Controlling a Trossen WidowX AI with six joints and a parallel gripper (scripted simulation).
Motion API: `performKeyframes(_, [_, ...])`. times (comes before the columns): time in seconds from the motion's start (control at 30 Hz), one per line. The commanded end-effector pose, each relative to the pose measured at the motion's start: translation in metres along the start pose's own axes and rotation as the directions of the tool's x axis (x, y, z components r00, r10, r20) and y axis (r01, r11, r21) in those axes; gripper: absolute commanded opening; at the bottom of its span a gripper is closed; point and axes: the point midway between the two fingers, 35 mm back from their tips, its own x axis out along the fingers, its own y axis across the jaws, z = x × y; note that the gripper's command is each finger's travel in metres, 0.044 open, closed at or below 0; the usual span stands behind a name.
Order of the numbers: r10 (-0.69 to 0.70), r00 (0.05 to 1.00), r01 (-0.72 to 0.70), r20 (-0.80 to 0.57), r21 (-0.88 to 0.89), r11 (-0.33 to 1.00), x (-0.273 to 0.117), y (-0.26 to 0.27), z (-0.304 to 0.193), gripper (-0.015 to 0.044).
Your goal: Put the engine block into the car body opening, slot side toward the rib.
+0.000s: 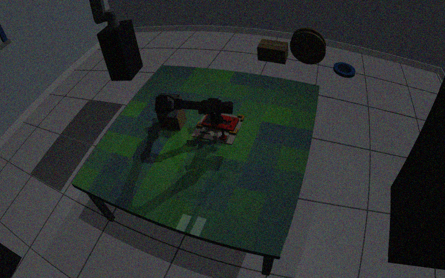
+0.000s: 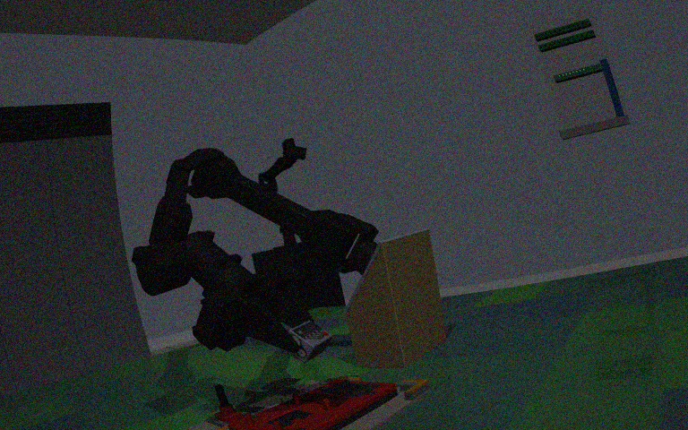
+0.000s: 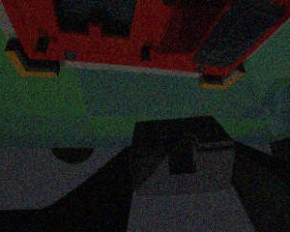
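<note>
I hold tilted engine block (image 2: pixel 313 339) (image 3: pixel 184 159) in fingers (image 2: pixel 276 329), apart from car body (image 1: pixel 230 121) (image 2: pixel 331 408) (image 3: pixel 101 50), well in from table's (image 1: pixel 280 206) (image 2: pixel 604 346) (image 3: pixel 53 99) 4 corners.

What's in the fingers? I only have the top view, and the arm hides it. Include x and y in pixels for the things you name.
Observer: Exterior shows the engine block (image 2: pixel 313 339) (image 3: pixel 214 169) held in the fingers (image 2: pixel 273 326).

Operator: Level or tilted? Touching the car body?

Observer: Tilted, and above the mat with a visible gap to the red car body (image 1: pixel 231 121) (image 2: pixel 337 408) (image 3: pixel 94 48).

Operator: Where's the rib?

Observer: Wrist view: a small red rib (image 3: pixel 95 29) juts into the opening (image 3: pixel 97 12) from the edge nearer the block. Can't confirm from here that the slot lines up with it.
</note>
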Motion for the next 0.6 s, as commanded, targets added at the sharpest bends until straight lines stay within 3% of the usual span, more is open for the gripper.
performKeyframes(0.0, [-0.008, 1.000, 0.008, -0.029, -0.004, 1.000, 0.007, -0.001, 0.005, 0.0000])
performKeyframes(0.57, [-0.009, 1.000, 0.009, -0.028, -0.003, 1.000, 0.028, -0.002, 0.028, 0.0000])
